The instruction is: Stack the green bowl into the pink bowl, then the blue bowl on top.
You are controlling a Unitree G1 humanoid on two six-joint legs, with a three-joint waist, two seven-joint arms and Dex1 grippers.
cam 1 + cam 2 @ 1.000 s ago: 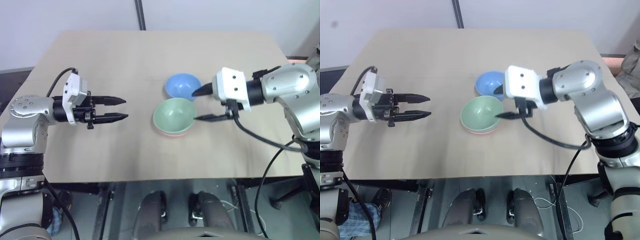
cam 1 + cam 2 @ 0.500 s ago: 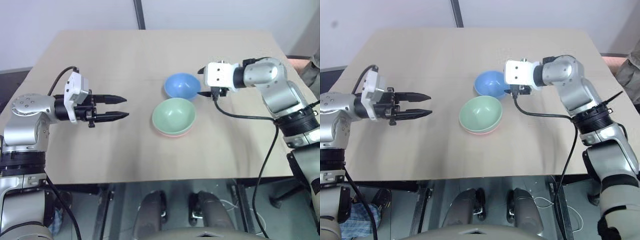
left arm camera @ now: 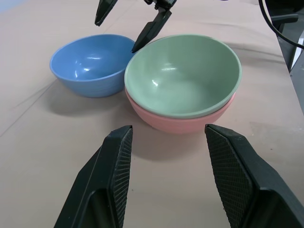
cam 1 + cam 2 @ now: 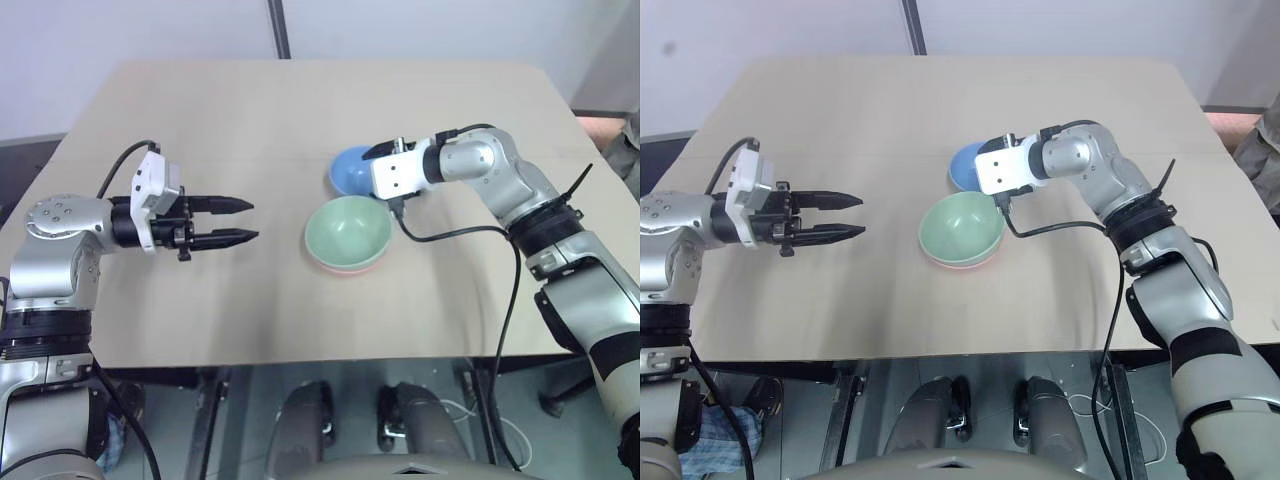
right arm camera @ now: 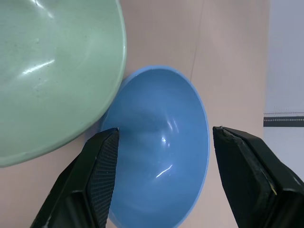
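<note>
The green bowl (image 4: 347, 230) sits nested inside the pink bowl (image 3: 180, 121), whose rim peeks out beneath it near the middle of the table. Just behind them and touching the green rim stands the blue bowl (image 4: 348, 170), upright and empty. My right gripper (image 5: 166, 134) hangs open right over the blue bowl, one finger toward the green bowl's side and the other over the far rim, with nothing held. Its wrist block hides the blue bowl's right part in the head views. My left gripper (image 4: 252, 220) stands open to the left, pointing at the bowls from a distance.
The tan table (image 4: 250, 110) has bare room on the left, at the back and in front of the bowls. A black cable (image 4: 455, 233) from my right wrist trails over the table right of the bowls. A person's sleeve (image 4: 1267, 150) shows at the far right edge.
My right gripper has swung from beside the green bowl back and leftward to above the blue bowl, rolling its wrist. The left gripper and all three bowls stayed put.
</note>
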